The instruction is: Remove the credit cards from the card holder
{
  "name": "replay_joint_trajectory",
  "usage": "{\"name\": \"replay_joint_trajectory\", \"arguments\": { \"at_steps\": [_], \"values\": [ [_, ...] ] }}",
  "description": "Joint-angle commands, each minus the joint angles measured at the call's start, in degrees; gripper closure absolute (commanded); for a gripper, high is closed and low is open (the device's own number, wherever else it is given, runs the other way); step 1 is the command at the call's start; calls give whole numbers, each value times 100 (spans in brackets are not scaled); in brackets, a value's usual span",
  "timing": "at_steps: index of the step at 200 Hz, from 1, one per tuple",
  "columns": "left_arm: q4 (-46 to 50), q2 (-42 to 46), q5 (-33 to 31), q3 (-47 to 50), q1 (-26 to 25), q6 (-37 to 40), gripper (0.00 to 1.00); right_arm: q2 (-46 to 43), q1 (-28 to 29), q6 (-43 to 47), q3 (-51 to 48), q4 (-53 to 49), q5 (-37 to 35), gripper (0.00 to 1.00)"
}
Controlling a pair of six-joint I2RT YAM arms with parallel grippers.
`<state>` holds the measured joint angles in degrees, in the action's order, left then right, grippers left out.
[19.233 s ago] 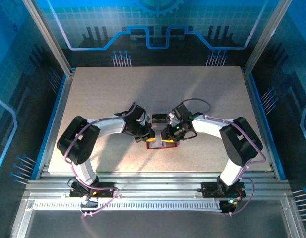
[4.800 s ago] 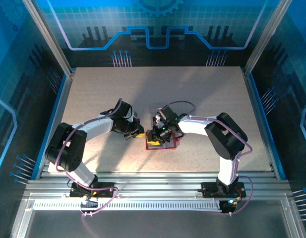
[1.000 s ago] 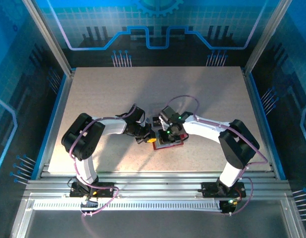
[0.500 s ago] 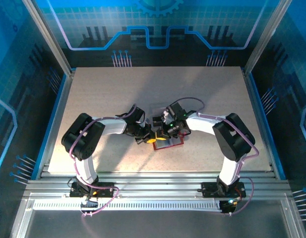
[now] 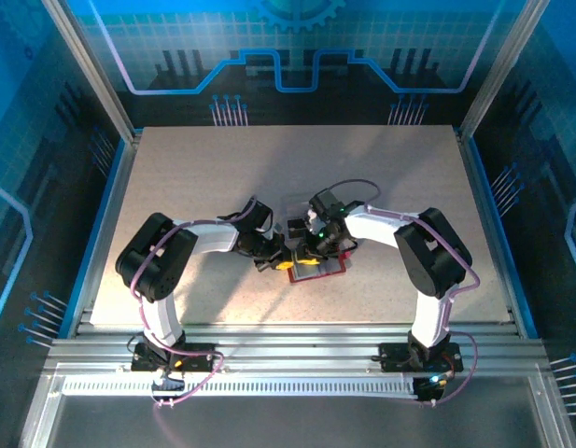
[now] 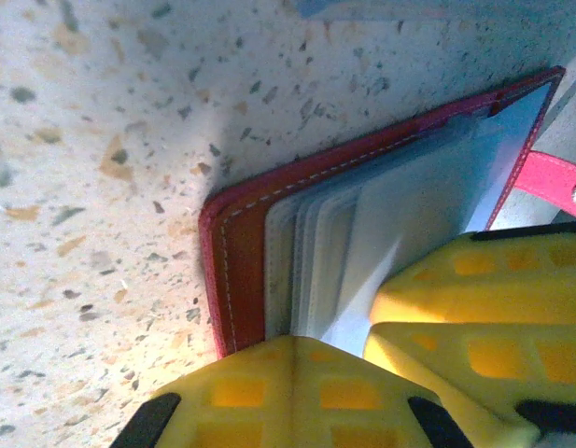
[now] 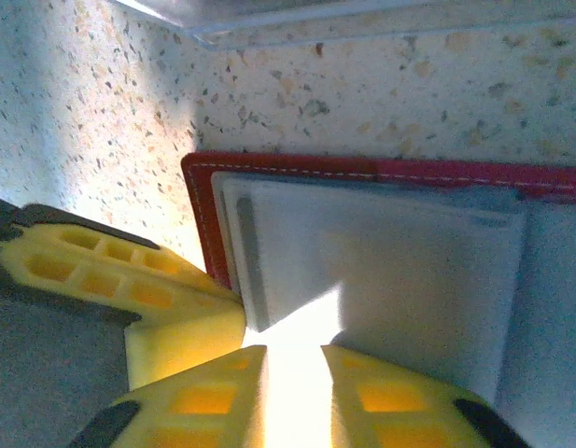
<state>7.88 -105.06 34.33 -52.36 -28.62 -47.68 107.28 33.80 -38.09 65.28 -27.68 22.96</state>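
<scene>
Card holder [image 6: 233, 252] red edge touching closed left claw [image 6: 370, 329].

The card holder [image 6: 233, 261] is red with pale stitching, its inner pockets [image 7: 381, 271] pale grey-blue, its clasp tab [image 6: 549, 179] pinkish red at 3 o'clock. The left end effector [image 6: 348, 327] and right end effector [image 7: 292, 364] are yellow with a square grid. The surface [image 6: 101, 140] is beige, flecked brown and grey.

You're looking at a robotics lab cell.
Your robot arms [image 5: 381, 227] are bolted to aluminium rails [image 5: 288, 359] at a speckled table [image 5: 222, 168], walled in by blue circuit-print panels [image 5: 288, 56].
</scene>
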Motion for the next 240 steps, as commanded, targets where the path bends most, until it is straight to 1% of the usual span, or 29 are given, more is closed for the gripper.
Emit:
{"name": "replay_joint_trajectory", "arguments": {
  "at_steps": [1,39,60,81,117,126,168,208,240],
  "values": [
    [460,-208,-198,-41,6,99,100,25,88,306,232,-750,-584,73],
    [469,-217,-189,-49,8,110,100,73,287,522,526,-1243,-1128,60],
    [469,-208,-194,-46,14,113,100,117,469,682,774,-1593,-1605,53],
    [465,-200,-198,-18,19,102,100,194,635,781,1017,-1915,-2027,49],
    [445,-175,-198,12,16,96,100,335,882,946,1374,-2388,-2773,46],
    [449,-164,-198,15,16,93,100,393,940,992,1453,-2495,-2951,44],
    [443,-164,-202,22,16,91,100,566,1039,1066,1590,-2762,-3326,42],
    [443,-182,-198,15,15,97,100,397,1023,1057,1627,-2965,-3830,41],
    [451,-192,-197,-4,17,100,100,242,894,1097,1555,-3006,-3939,41]
  ]
}}
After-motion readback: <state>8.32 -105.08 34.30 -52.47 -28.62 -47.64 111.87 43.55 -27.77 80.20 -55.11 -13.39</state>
